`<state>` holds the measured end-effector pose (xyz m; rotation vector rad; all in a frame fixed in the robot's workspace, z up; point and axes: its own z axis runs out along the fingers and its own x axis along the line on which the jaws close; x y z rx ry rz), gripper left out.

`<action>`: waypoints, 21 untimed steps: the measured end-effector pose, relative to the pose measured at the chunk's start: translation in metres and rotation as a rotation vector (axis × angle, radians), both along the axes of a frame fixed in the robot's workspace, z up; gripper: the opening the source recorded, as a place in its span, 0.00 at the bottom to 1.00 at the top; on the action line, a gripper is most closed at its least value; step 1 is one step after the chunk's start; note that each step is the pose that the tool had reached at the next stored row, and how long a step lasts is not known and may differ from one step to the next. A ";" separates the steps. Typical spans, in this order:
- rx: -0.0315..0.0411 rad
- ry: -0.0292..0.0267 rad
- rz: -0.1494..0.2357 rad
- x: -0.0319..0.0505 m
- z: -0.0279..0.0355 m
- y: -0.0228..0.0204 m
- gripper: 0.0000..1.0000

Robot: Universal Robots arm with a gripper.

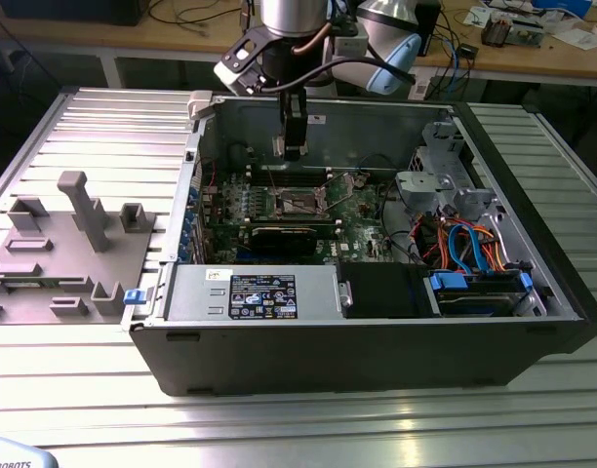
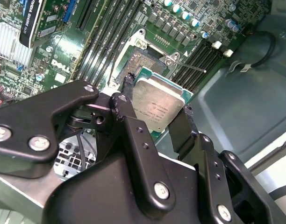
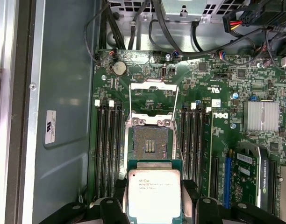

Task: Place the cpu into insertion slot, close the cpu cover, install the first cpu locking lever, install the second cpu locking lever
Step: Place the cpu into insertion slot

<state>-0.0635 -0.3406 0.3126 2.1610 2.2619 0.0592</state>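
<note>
The fingers (image 2: 133, 133) pinch the cpu (image 2: 158, 103) by opposite edges, near the open insertion slot (image 3: 151, 142). Looks light, stiff and thin, probably fragile, so grip the edges only.

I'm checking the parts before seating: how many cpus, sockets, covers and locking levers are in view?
cpu: 1
socket: 1
cover: 1
levers: 2
Total: 5

The exterior view looks down over the whole computer case (image 1: 357, 341); both wrist views look closely at its socket (image 3: 151, 142) (image 2: 142, 60).
</note>
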 end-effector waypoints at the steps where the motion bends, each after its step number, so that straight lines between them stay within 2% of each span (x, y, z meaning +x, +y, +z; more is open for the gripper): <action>1: 0.0000 0.0000 0.000 0.0000 -0.0002 0.0000 0.55; 21: 0.0000 0.0000 0.000 0.0000 -0.0058 0.0000 0.55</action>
